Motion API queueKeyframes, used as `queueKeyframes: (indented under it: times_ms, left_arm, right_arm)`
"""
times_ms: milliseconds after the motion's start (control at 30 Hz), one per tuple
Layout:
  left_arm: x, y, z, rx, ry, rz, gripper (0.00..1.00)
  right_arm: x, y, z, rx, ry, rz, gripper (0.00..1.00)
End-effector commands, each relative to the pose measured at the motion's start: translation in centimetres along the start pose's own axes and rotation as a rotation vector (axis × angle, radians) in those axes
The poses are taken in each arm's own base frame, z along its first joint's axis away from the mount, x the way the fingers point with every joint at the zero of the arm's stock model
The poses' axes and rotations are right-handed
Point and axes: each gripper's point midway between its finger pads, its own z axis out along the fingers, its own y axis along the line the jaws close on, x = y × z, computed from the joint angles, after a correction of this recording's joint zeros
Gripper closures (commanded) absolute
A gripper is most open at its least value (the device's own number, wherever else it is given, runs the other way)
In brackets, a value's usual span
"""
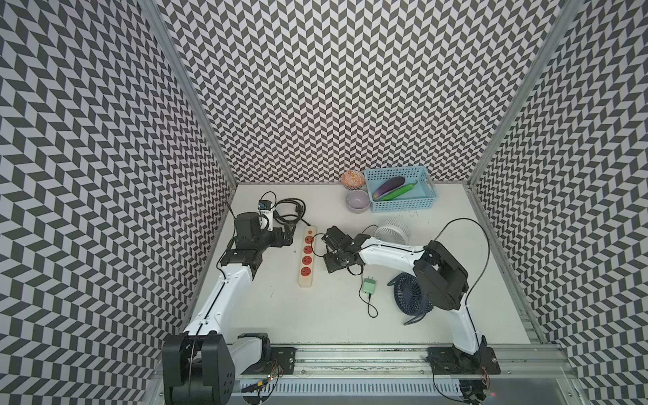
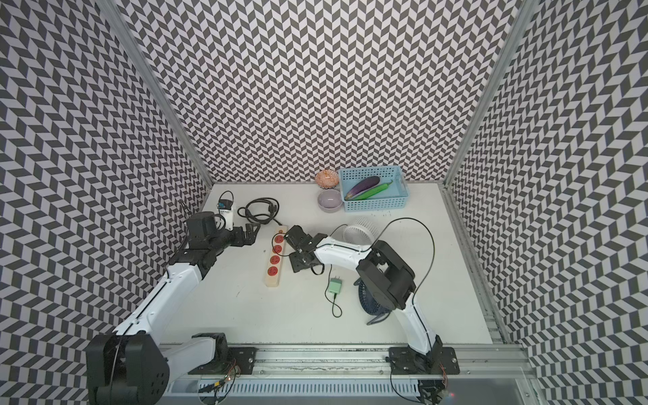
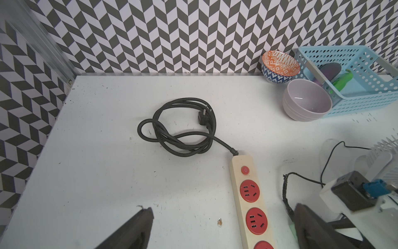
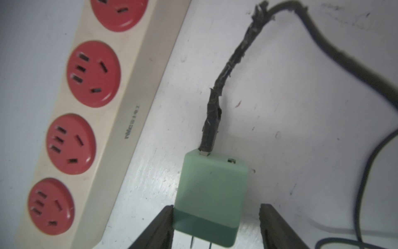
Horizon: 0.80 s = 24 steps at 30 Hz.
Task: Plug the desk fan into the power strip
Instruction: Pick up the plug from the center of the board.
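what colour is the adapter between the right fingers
The adapter is mint green, clearest in right wrist view.

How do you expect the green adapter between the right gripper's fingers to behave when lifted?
The green adapter looks rigid and smooth, so it may slip in the right gripper. Its taped cable looks stiff and kinked, likely tugging it sideways.

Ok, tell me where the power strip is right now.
In both top views the power strip lies flat left of centre on the table, between the open left gripper and the right gripper, its black cord coiled behind it.
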Motion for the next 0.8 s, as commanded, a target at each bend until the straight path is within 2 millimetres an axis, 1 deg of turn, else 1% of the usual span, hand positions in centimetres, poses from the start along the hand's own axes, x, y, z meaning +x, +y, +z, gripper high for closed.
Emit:
queueKeyframes:
  times_ms: [0, 100, 300, 467, 567, 667, 767]
  left_arm:
    - [-0.9, -0.4, -0.5, 0.013, -0.042, 0.011, 0.00]
    - [-0.9, -0.4, -0.5, 0.013, -0.041, 0.011, 0.00]
    - [-0.9, -0.3, -0.4, 0.011, -0.038, 0.008, 0.00]
    - [-1.0, -0.3, -0.5, 0.009, -0.041, 0.011, 0.00]
    - [-1.2, -0.3, -0.6, 0.006, -0.043, 0.018, 0.00]
    - [-2.2, -0.2, -1.0, -0.002, -0.059, 0.023, 0.00]
    - [-3.0, -0.4, -1.2, 0.005, -0.069, 0.027, 0.00]
  right_arm:
    - [-0.2, -0.6, -0.5, 0.009, -0.023, 0.015, 0.36]
    - [0.0, -0.2, -0.3, -0.013, -0.014, 0.007, 0.40]
    - [0.1, -0.3, -0.1, -0.013, -0.022, -0.013, 0.52]
    - [-0.2, -0.5, -0.2, 0.000, -0.040, -0.058, 0.67]
    - [-0.7, -0.5, -0.8, 0.000, -0.063, -0.101, 0.79]
    - [-1.2, -0.4, -1.7, -0.005, -0.087, -0.131, 0.83]
    - [-1.7, 0.3, -3.0, -0.044, -0.127, -0.165, 0.85]
